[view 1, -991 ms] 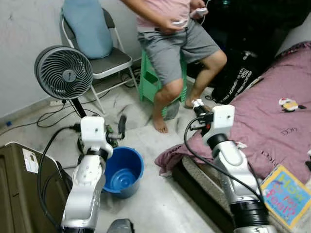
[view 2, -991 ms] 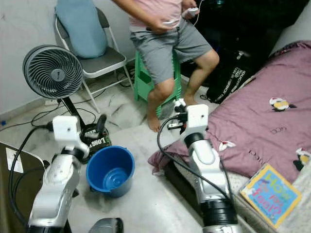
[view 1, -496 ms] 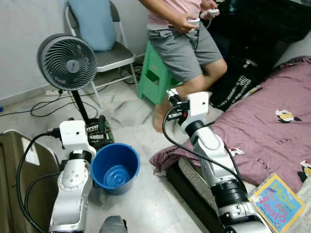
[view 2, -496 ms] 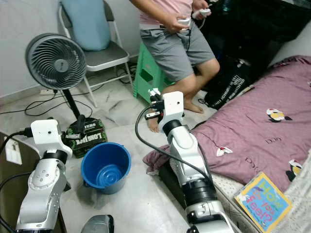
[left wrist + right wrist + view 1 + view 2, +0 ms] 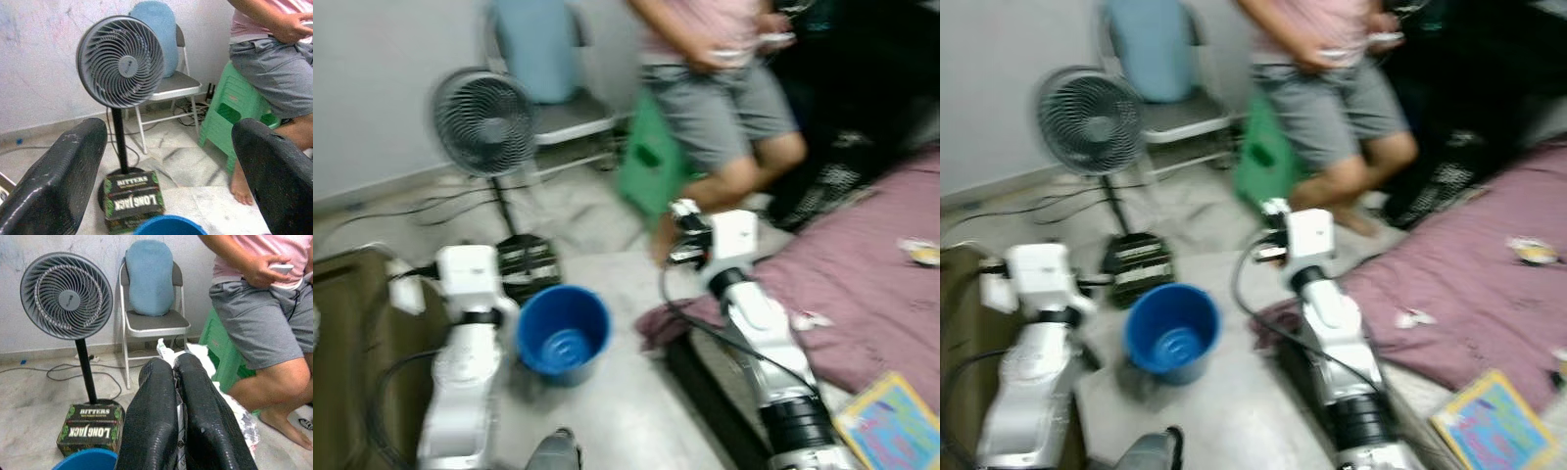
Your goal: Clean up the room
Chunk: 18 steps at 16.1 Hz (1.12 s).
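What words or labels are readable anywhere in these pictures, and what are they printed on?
"BITTERS" on top of the box at the fan's base.
"LONG JACK" on that box's front face.
Both read upside down on the same box in the left wrist view.
Book on the bed: colourful cover lettering, too blurred to read.
Fan hub badge: too small to read.
Wrapper in the right gripper: no readable print.

My 2 arms are silver, jointed tubes, each topped by a white boxy wrist housing with a looping black cable. My left end effector [image 5: 166,181] and right end effector [image 5: 175,396] have long, black, textured fingers.
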### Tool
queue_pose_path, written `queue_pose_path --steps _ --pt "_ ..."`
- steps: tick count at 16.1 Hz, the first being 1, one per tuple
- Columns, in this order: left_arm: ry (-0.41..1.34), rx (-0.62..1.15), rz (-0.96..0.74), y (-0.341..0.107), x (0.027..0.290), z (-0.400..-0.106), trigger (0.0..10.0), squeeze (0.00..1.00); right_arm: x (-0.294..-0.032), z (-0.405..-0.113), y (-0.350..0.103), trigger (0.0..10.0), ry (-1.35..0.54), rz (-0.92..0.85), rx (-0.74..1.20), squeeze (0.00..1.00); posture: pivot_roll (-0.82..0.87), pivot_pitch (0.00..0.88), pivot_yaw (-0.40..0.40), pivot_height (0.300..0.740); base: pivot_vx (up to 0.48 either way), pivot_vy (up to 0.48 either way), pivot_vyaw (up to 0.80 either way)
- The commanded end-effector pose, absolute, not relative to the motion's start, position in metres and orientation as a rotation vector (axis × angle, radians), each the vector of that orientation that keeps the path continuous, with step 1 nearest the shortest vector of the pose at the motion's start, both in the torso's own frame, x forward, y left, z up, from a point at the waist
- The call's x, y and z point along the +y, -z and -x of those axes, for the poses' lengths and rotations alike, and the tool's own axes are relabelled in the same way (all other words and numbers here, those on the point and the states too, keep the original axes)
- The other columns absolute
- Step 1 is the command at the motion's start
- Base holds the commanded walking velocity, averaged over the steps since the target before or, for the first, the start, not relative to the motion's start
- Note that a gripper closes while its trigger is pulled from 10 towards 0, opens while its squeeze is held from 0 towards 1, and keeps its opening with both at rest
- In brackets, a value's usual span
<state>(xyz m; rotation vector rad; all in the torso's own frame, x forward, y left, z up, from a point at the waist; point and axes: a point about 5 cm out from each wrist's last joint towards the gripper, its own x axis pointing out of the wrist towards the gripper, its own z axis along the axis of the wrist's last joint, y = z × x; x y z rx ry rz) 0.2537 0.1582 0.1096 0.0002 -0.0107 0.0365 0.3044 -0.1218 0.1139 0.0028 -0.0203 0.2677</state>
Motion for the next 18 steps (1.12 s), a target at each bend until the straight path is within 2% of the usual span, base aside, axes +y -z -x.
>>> queue_pose_path --steps 1,4,7,11,15,18 --pt "-0.016 -0.023 -0.011 -0.114 0.157 -0.262 10.0 0.00 -0.124 -0.308 -0.118 10.0 -0.242 -0.014 -0.031 0.00 0.04 0.000 -0.027 0.740 0.000 0.000 0.69" --pt "-0.005 -0.049 -0.012 -0.122 0.160 -0.274 10.0 0.00 -0.118 -0.313 -0.123 10.0 -0.241 -0.014 -0.046 0.00 0.02 0.000 -0.011 0.740 0.000 0.000 0.73" --pt "0.008 -0.032 0.038 -0.119 0.154 -0.268 10.0 0.00 -0.120 -0.306 -0.126 10.0 -0.227 -0.028 -0.054 0.00 0.02 0.000 -0.004 0.740 0.000 0.000 0.80" --pt "0.016 -0.021 0.054 -0.120 0.154 -0.267 10.0 0.00 -0.132 -0.308 -0.119 10.0 -0.185 -0.032 -0.028 0.00 0.03 0.013 0.006 0.740 0.000 0.000 0.00" --pt "0.052 -0.025 0.027 -0.120 0.151 -0.264 10.0 0.00 -0.131 -0.308 -0.121 10.0 -0.185 -0.034 -0.026 0.00 0.03 0.030 0.002 0.740 0.000 0.000 0.00" --pt "0.040 -0.023 0.067 -0.121 0.150 -0.265 10.0 0.00 -0.131 -0.309 -0.121 10.0 -0.192 -0.031 -0.023 0.00 0.03 0.031 -0.007 0.740 0.000 0.000 0.00"
